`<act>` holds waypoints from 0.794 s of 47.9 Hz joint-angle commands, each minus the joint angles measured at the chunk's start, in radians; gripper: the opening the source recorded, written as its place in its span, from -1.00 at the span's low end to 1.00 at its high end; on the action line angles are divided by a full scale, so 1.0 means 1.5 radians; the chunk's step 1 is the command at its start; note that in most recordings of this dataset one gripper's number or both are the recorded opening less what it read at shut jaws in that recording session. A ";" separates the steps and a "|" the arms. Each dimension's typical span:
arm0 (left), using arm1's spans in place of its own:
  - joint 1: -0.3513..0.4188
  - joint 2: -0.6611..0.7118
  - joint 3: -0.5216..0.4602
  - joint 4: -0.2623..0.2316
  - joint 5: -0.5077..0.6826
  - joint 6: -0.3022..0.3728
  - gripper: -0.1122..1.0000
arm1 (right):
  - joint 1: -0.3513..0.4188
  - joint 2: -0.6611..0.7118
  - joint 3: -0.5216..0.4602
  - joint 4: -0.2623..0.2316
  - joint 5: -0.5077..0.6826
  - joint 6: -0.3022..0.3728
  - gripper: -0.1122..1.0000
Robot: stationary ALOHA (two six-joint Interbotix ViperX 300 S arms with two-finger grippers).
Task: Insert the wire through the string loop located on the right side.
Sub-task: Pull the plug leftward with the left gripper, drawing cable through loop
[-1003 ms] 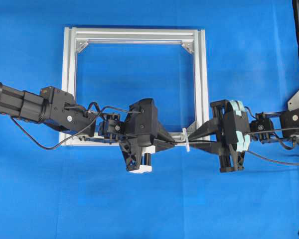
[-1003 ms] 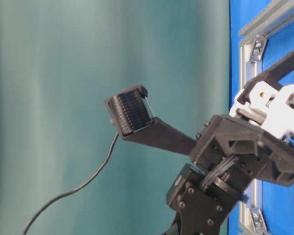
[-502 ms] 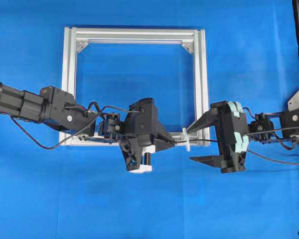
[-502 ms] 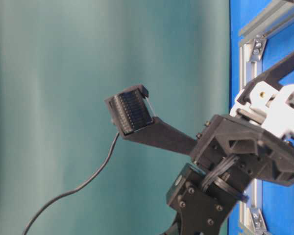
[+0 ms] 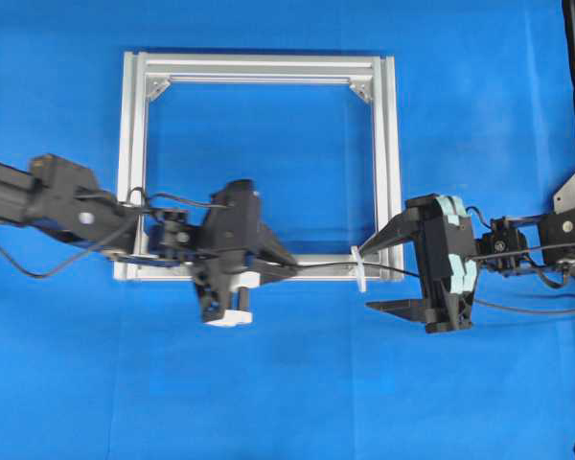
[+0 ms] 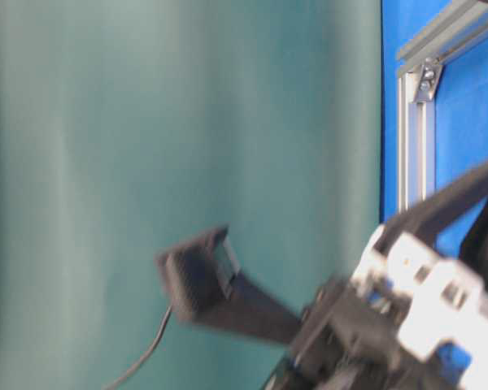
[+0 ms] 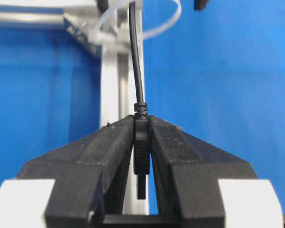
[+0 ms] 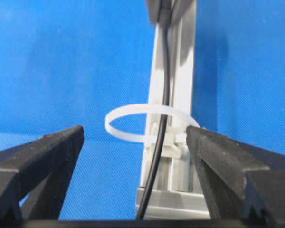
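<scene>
**Cable threaded through loop, plug clamped at left**

Left gripper (image 7: 141, 156) clenched on small black rectangular plug of thin black wire (image 7: 137, 61). Wire seen running from plug, along square aluminium frame (image 5: 387, 144) rail toward 3 o'clock in overhead view, passing through thin white string loop (image 8: 149, 123) at frame's 4 o'clock corner. Right gripper (image 5: 376, 278) spread wide, released, fingers either side of loop, holding nothing. Blue table surface (image 5: 268, 402) beneath.

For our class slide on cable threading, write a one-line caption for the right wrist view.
The wire passes through the string loop between the right gripper's open jaws, against the aluminium frame.
</scene>
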 commanded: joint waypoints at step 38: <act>-0.031 -0.327 0.382 0.001 -0.052 -0.027 -0.61 | -0.001 -0.013 -0.011 -0.001 0.008 -0.001 0.74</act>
